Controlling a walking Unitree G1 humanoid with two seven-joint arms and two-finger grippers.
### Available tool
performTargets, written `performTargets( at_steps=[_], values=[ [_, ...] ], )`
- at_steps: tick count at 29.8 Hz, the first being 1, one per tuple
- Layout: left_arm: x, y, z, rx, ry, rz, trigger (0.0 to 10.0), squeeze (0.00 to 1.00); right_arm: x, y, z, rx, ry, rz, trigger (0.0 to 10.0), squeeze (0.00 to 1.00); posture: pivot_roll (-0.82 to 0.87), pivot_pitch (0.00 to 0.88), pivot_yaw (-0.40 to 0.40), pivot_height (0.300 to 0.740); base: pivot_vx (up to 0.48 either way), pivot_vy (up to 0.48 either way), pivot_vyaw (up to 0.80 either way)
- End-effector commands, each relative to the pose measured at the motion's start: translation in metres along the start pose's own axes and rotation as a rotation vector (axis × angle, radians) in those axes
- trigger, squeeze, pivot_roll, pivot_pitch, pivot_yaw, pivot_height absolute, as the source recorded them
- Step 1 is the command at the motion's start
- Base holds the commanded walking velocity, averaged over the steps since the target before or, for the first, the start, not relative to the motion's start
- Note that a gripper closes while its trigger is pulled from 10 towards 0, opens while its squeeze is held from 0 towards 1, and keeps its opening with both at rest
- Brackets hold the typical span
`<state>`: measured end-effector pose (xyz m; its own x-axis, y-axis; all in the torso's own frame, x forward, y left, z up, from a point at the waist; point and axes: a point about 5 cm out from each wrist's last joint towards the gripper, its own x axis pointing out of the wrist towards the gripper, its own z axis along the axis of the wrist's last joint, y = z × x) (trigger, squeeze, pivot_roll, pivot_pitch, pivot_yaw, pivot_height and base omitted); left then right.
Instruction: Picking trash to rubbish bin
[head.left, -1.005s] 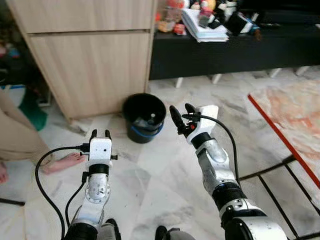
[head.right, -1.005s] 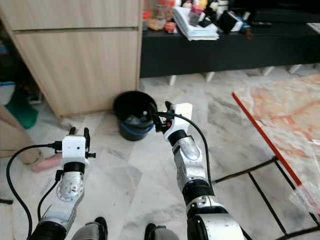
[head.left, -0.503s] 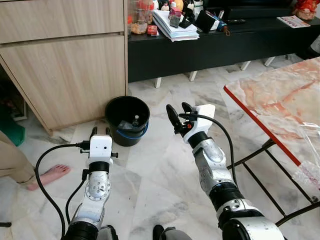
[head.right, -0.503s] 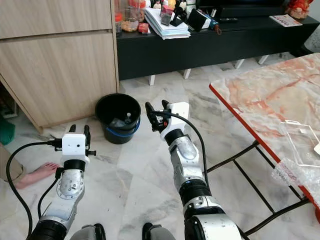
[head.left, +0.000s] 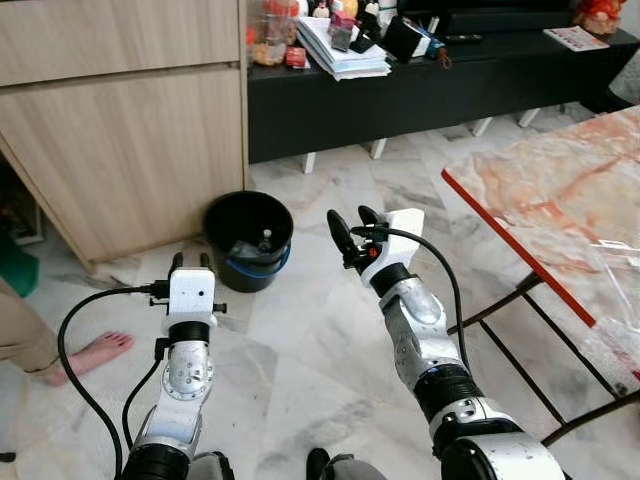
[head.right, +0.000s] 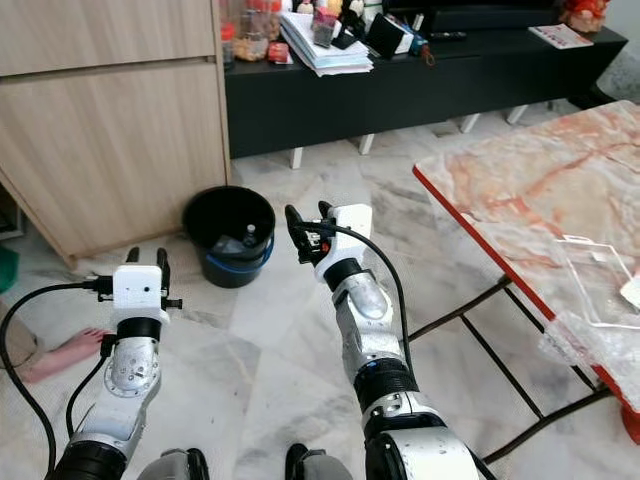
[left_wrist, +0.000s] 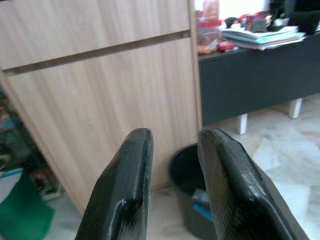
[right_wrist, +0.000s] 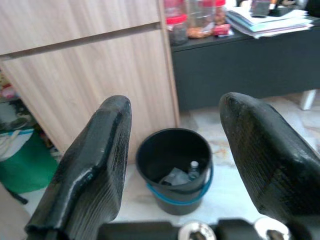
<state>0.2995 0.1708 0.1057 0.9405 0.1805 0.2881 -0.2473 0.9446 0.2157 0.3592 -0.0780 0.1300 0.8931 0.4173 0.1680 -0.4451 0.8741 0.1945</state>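
Since the earlier frame the camera has shifted slightly, while the right claw (head.left: 350, 222) still hangs spread open and empty beside the black bin (head.left: 248, 240) on the floor near the wooden cabinet (head.left: 130, 130). The left claw (head.left: 190, 262) is held before the bin. In the left wrist view its fingers (left_wrist: 122, 195) stand slightly apart holding nothing, and the right wrist view shows a bottle (right_wrist: 194, 169) and scraps inside the bin.

Black rubbish bin (head.left: 247, 239), blue band, upright on floor beside wooden cabinet; trash (right_wrist: 177, 176) inside.
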Motion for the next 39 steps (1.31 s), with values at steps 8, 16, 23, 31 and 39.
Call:
performTargets(
  at_steps=[8, 16, 23, 31, 39],
  values=[
    [-0.0024, -0.0034, 0.0021, 0.006, 0.002, 0.001, 10.0, 0.00, 0.0030, -0.0024, 0.0079, -0.001, -0.022, -0.007, 10.0, 0.00, 0.09, 0.185, -0.181, 0.740, 0.000, -0.040, -0.80],
    [-0.0016, -0.0040, 0.0040, -0.005, -0.001, 0.004, 10.0, 0.00, 0.0038, -0.0016, 0.0084, 0.000, -0.021, -0.003, 10.0, 0.00, 0.09, 0.186, -0.186, 0.740, 0.000, -0.135, -0.80],
    [-0.0016, -0.0034, 0.0043, 0.007, 0.000, 0.011, 10.0, 0.00, 0.0041, -0.0015, 0.0085, -0.001, -0.019, -0.001, 10.0, 0.00, 0.09, 0.185, -0.189, 0.740, 0.000, -0.331, -0.80],
    [-0.0015, -0.0040, 0.0053, -0.008, -0.003, 0.012, 10.0, 0.00, 0.0045, -0.0008, 0.0083, 0.002, -0.018, 0.002, 10.0, 0.00, 0.09, 0.184, -0.190, 0.740, 0.000, -0.057, -0.80],
    [-0.0010, -0.0037, 0.0067, -0.009, -0.007, 0.012, 10.0, 0.00, 0.0048, 0.0009, 0.0079, 0.004, -0.018, 0.007, 10.0, 0.00, 0.09, 0.185, -0.190, 0.740, 0.000, 0.000, -0.80]
  ],
)
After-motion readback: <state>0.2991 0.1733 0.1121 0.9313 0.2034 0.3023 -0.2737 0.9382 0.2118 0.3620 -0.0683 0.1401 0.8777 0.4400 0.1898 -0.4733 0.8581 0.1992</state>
